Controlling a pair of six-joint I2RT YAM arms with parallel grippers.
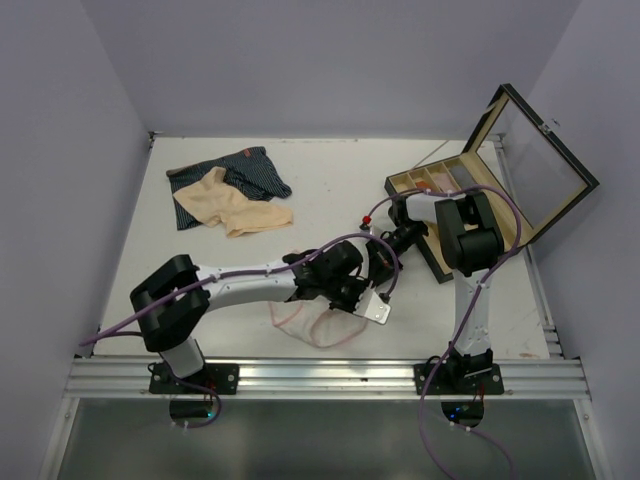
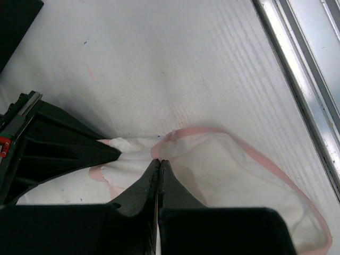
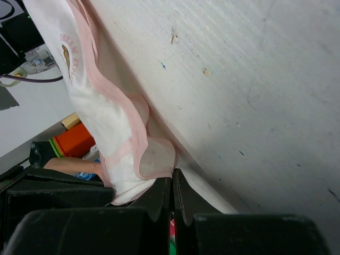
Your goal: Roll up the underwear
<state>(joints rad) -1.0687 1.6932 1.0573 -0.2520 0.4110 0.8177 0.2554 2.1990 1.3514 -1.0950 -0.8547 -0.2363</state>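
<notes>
**Left fingers** (image 2: 155,178): we find them pressed fully together. A fold of the pink-trimmed edge of the pink-and-white underwear (image 2: 234,175) is nipped at their tips.

**Right fingers** (image 3: 164,190): these are likewise closed tight, gripping a bunched white part of the same garment. In the left wrist view they sit just to the left of the left fingers, tips near each other on the same cloth.

**Pink-and-white underwear**: it is held at two close points, one by each set of fingers. From the left fingers the cloth spreads away to their right and lies flat on the counter (image 1: 330,190), its pink band curving round the outer edge. From the right fingers it runs ahead and off to the left, with a small printed patch showing on the white cloth further along. The pinched part looks raised slightly off the counter, though the close views do not let us be sure.

**Beige underwear** (image 1: 232,205): it lies well apart from both sets of fingers, beyond them and off to the left, partly over the navy garment.

**Navy striped underwear** (image 1: 255,170): it lies under and just past the beige one, farther still from the fingers.

**Wooden box** (image 1: 440,182): it stands beyond the right fingers and to their right, with its compartments showing and its glass lid (image 1: 540,170) standing open.
</notes>
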